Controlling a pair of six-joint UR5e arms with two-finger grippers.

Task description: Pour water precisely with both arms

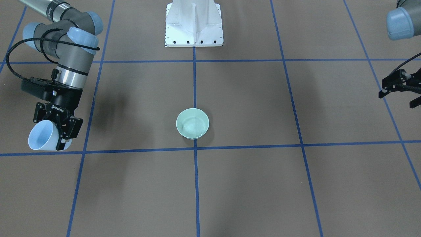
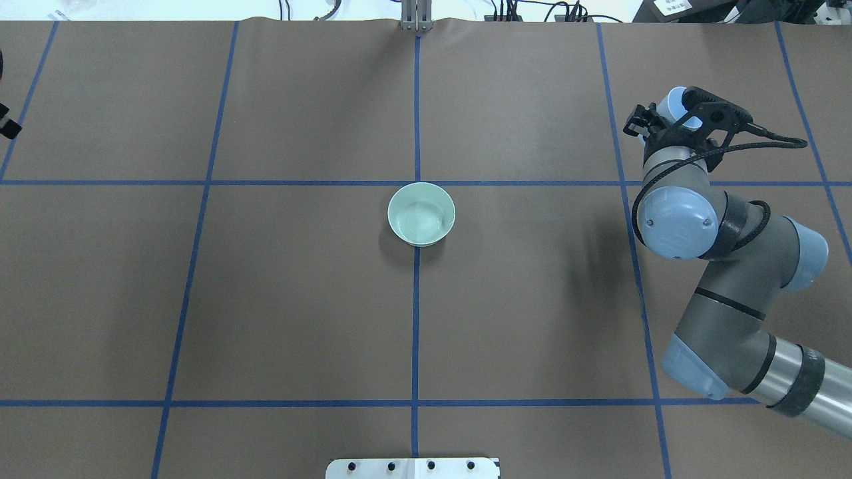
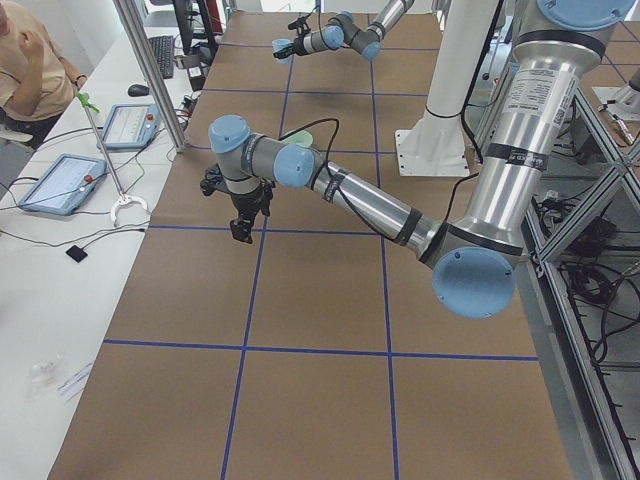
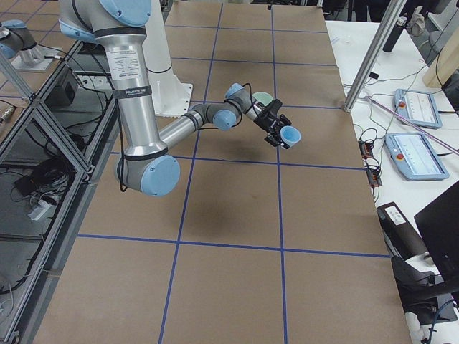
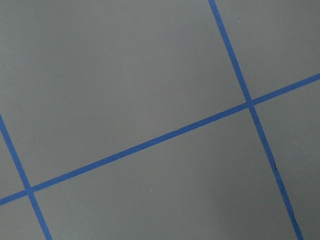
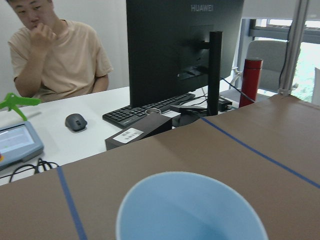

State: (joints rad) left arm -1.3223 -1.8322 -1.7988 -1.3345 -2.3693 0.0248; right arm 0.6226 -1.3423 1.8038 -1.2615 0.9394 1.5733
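The right claw (image 1: 54, 138), lower left, is clenched on a blue cup (image 1: 41, 136). The green bowl sits mid-frame, well apart. The left claw (image 1: 396, 100) hangs open.

Left arm (image 3: 370, 205) is seen large, run from the right edge to centre-left, elbow low at right. Left gripper (image 3: 241, 232) is pointed down above the brown table (image 3: 320, 300). A green bowl (image 3: 303, 139) is half hidden behind the wrist. Right arm (image 3: 345, 35) is seen small at top centre, a light blue cup (image 3: 284, 47) at its tip. An operator (image 3: 30, 70) is seated upper left.
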